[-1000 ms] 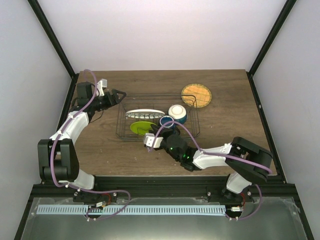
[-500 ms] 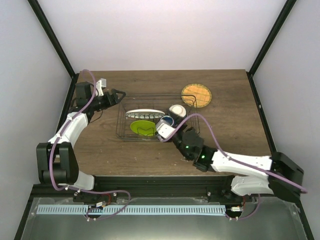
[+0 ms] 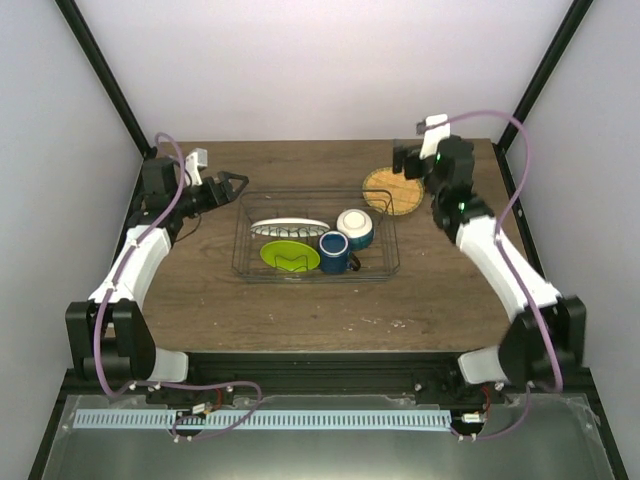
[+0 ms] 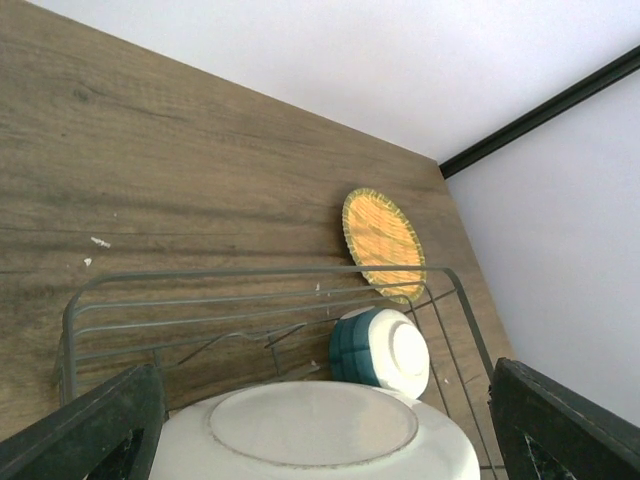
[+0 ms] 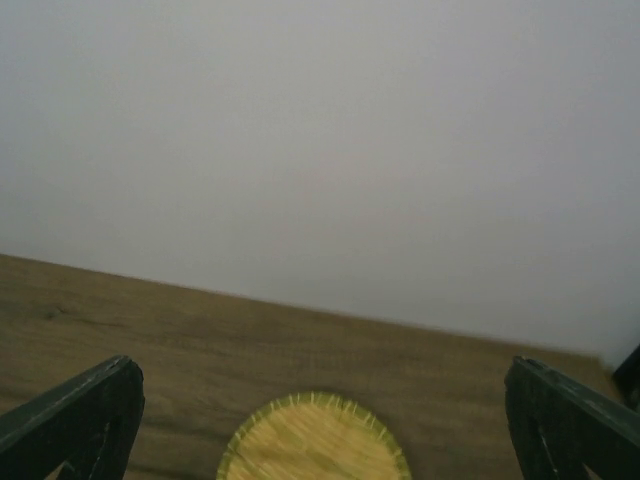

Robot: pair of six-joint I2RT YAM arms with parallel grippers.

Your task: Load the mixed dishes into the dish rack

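Note:
The wire dish rack sits mid-table and holds all the mixed dishes I can see. A white plate stands on edge, with a lime-green plate in front of it. To their right are the dark blue mug, upright, and the blue bowl with a cream base, on its side. My left gripper hangs open and empty by the rack's back-left corner. Its wrist view looks over the white plate, bowl and rack. My right gripper is open and empty at the back right.
A yellow-orange round disc with a green rim lies on the table just behind the rack's right corner, under my right gripper. It shows in the left wrist view as disc and in the right wrist view as disc. Black frame posts flank the table.
My right gripper opened off the dark blue mug, left it in the rack, and swung from the rack's front to the back right. The left arm drew back slightly.

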